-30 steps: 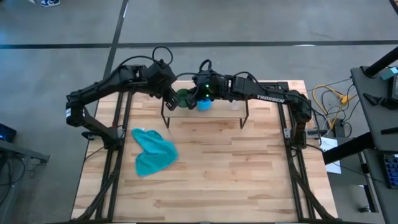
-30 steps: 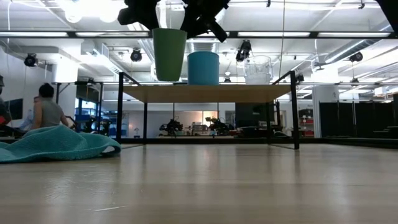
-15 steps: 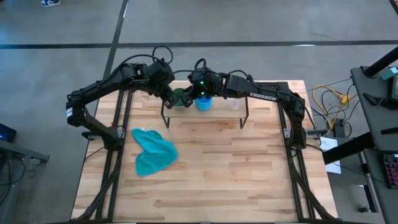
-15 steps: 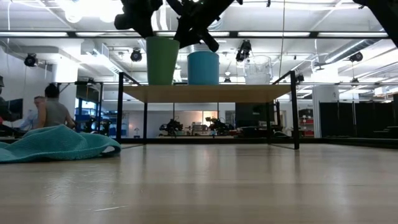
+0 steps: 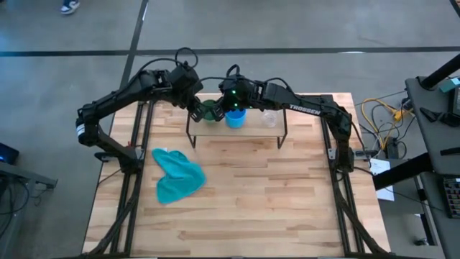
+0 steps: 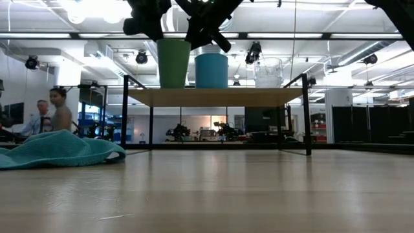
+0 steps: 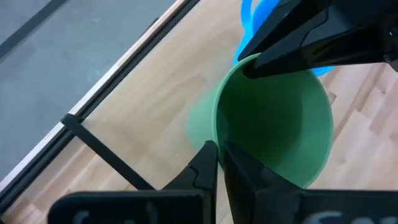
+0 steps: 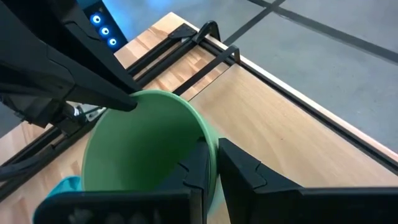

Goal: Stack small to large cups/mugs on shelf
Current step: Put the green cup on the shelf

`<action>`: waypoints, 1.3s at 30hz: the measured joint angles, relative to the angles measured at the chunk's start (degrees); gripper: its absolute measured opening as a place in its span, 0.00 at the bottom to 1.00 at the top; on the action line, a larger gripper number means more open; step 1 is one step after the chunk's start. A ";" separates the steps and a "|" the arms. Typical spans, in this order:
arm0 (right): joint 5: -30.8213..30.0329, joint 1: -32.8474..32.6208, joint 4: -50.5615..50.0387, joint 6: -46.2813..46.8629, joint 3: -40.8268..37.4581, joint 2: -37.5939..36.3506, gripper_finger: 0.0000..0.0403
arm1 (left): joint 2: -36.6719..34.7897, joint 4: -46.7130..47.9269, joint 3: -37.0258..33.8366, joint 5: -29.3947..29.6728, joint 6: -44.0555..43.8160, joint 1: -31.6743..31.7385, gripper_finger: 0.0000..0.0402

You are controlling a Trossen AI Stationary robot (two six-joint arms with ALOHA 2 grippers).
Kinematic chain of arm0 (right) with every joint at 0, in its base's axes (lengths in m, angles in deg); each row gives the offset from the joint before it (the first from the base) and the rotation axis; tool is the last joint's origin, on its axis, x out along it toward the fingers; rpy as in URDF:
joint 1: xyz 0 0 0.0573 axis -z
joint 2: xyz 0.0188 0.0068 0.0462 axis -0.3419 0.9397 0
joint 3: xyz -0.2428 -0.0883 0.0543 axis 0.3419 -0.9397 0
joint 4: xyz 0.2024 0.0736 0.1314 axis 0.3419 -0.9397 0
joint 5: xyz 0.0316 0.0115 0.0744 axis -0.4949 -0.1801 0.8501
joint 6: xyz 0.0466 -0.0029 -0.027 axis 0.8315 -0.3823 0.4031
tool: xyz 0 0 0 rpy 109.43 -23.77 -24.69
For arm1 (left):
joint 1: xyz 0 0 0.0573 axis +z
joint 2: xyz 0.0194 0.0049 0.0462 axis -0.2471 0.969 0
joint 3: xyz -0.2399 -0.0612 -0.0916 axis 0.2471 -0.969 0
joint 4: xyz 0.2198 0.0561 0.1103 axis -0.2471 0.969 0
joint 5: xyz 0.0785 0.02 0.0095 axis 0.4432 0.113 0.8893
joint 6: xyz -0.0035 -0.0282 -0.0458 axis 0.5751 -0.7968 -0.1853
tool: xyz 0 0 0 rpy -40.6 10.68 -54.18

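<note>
The green cup [image 5: 210,112] stands upright at the left end of the shelf [image 5: 251,133], its base at the shelf's board [image 6: 213,97] in the low view. The blue cup [image 6: 211,70] stands right beside it, and the clear glass cup [image 6: 268,72] stands farther right. My left gripper [image 7: 219,146] is shut on the green cup's rim on the table's left side. My right gripper [image 8: 214,144] is shut on the rim on the opposite side. Both come down from above [image 6: 173,63]. My left gripper pinches the green cup's rim [image 7: 219,134], one finger inside the cup and one outside. The fingers slant down from above and from the table's left. The cup is upright, its base at the shelf's board. My right gripper pinches the rim [image 8: 208,134] on the side toward the blue cup, one finger inside the cup and one outside. The fingers slant down from above and from the table's right. The cup is upright.
A crumpled teal cloth [image 5: 176,175] lies on the tabletop at the left, in front of the shelf. The shelf's thin black legs [image 6: 151,126] stand on the table's far part. People sit in the room beyond the table [image 6: 55,110].
Both grippers have gone down with the green cup, which hung a little above the shelf's board and now has its base at the board. It has also shifted slightly toward the table's left, away from the blue cup. Both stay shut on its rim.
</note>
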 joint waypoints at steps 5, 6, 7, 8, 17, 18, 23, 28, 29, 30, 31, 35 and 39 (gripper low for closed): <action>2.33 0.09 -1.15 0.36 0.00 0.00 0.06 | 0.02 0.06 -0.49 -2.39 0.12 0.18 0.00; 2.53 0.09 -1.12 0.24 0.00 0.00 0.06 | 0.02 0.07 -0.50 -2.68 0.12 0.18 0.00; 2.57 0.09 -1.10 0.22 0.00 0.00 0.06 | 0.02 0.00 -0.50 -2.93 0.12 0.20 0.00; 2.59 0.09 -1.08 0.18 0.00 0.04 0.06 | 0.02 -0.02 -0.50 -2.97 0.12 0.23 0.00; 4.49 -0.08 1.41 -0.44 0.25 0.09 0.17 | 0.19 -0.57 -0.69 -4.38 0.91 0.18 0.00; 4.55 -0.13 1.70 -0.46 0.24 0.09 0.18 | 0.24 -0.52 -0.74 -4.91 0.99 0.12 0.01; 4.01 -0.02 1.63 -0.68 0.24 0.11 0.24 | 0.22 -1.03 -0.68 -5.03 1.83 0.25 0.05; 3.75 -0.02 1.09 -1.13 0.14 0.13 0.25 | 0.20 -1.27 -0.85 -5.05 2.04 0.38 0.07; 3.73 -0.02 1.12 -1.13 0.13 0.13 0.25 | 0.20 -1.41 -0.87 -5.05 2.16 0.51 0.07; 3.66 -0.01 1.20 -1.15 0.13 0.13 0.25 | 0.20 -1.58 -0.87 -4.95 2.54 0.59 0.07; 3.45 0.05 1.24 -1.35 0.13 0.13 0.25 | 0.20 -1.80 -0.87 -4.87 3.07 0.63 0.07; 2.90 0.39 1.32 -2.04 0.13 0.15 0.24 | 0.13 -2.40 -0.95 -4.88 3.62 0.97 0.07; 2.88 0.63 1.34 -2.61 0.18 0.15 0.24 | 0.13 -3.12 -1.11 -4.87 3.72 1.25 0.07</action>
